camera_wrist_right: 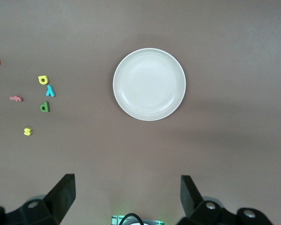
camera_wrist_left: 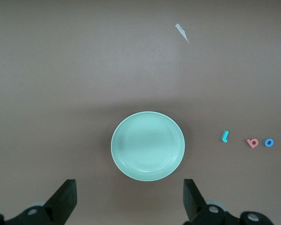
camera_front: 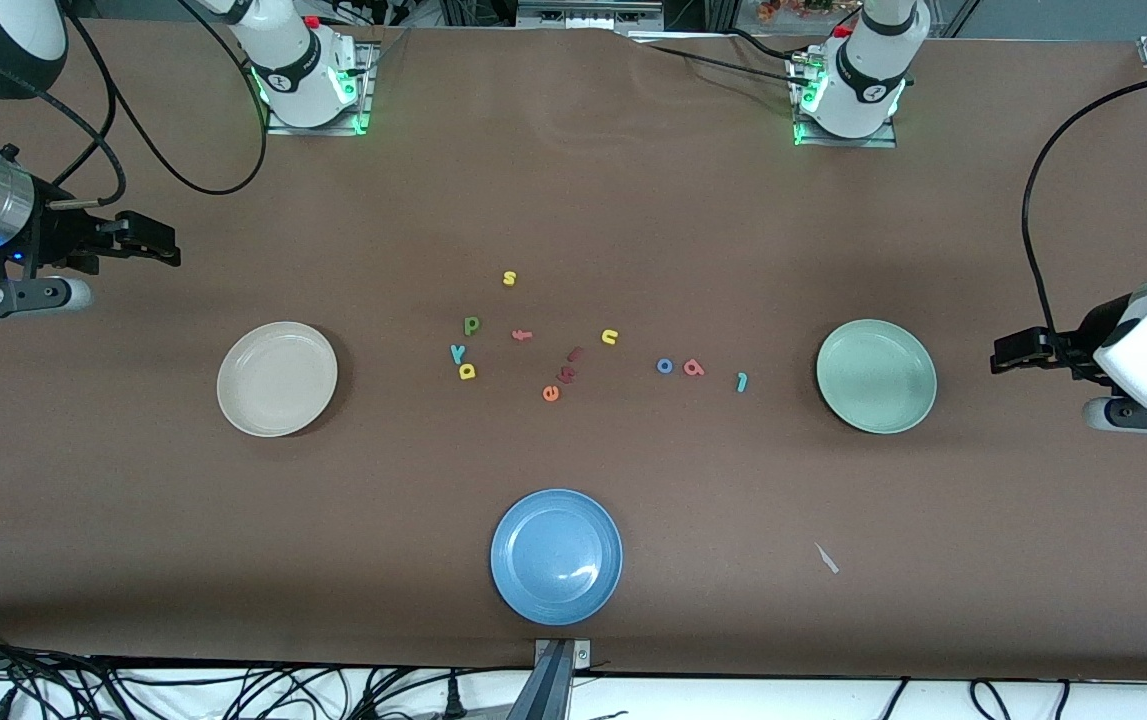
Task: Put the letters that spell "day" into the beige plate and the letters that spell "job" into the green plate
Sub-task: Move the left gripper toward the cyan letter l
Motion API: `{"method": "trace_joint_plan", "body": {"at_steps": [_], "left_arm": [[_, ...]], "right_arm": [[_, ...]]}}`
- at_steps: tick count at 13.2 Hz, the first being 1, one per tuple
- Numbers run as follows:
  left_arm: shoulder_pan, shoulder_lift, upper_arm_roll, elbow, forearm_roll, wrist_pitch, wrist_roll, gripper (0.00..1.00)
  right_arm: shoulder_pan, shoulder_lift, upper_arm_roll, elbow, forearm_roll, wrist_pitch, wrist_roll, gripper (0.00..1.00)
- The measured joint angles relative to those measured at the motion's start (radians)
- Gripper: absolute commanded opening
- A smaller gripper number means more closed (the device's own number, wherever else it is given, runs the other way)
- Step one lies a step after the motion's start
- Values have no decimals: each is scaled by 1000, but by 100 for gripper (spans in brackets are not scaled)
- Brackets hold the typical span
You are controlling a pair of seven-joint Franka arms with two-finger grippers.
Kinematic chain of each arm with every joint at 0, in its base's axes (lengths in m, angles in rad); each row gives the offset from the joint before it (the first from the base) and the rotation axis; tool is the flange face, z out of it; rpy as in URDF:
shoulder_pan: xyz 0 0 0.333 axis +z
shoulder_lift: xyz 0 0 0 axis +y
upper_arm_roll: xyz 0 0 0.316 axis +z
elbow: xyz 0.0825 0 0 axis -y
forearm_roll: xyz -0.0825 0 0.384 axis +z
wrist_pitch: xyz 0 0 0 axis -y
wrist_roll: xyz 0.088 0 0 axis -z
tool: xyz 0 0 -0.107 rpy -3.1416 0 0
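So far we have moved nothing: our left end effector point(camera_wrist_left: 129, 201) hangs with jaws spread wide and empty over the table's edge at the left arm's end, just beside the green plate point(camera_front: 876, 376). Our right end effector point(camera_wrist_right: 126, 199) waits likewise, wide apart and holding nothing, over the table near the beige plate point(camera_front: 277, 379).

Both plates are bare. The 3 "job" letters, blue "o" point(camera_front: 665, 366), coral "b" point(camera_front: 694, 368) and teal "j" point(camera_front: 742, 381), lie in a row near the green plate. The 3 "day" letters, green "d" point(camera_front: 472, 325), teal "y" point(camera_front: 457, 352) and yellow "a" point(camera_front: 467, 372), cluster toward the beige plate.

We judge the first pick is due, likely the "j", needing a low pinch on a thin piece.

The dark red letters point(camera_front: 571, 364) near the orange "e" point(camera_front: 551, 393) are too small to read.
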Motion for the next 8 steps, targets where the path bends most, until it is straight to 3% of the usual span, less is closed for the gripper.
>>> {"method": "trace_joint_plan", "body": {"at_steps": [8], "left_arm": [[2,0,1,0,0,0,-6,100]], "right_arm": [[0,1,0,0,0,4,0,100]]}}
